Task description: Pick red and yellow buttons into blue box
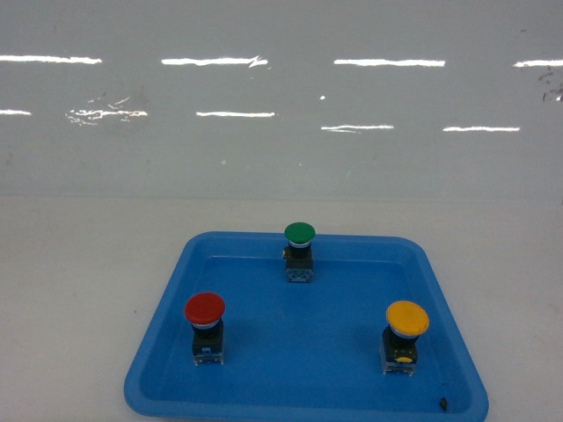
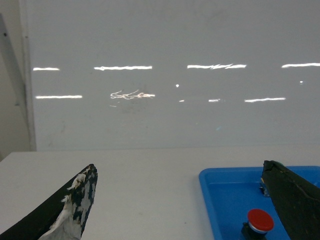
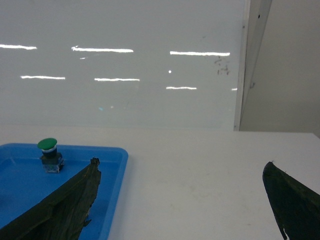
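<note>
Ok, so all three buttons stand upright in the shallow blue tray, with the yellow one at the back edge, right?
Not quite. The head view shows the green button at the back edge. The yellow button stands front right, the red button front left, all upright in the shallow blue tray.

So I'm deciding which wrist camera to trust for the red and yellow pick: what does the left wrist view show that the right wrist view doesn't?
Only the left wrist view shows the red button, standing in the shallow blue tray, between the open left gripper fingers. Only the right wrist view shows the whole green button, plus the open right gripper. Both share the tray, the white table and the glossy wall. Neither shows the yellow button or a deep blue box.
</note>
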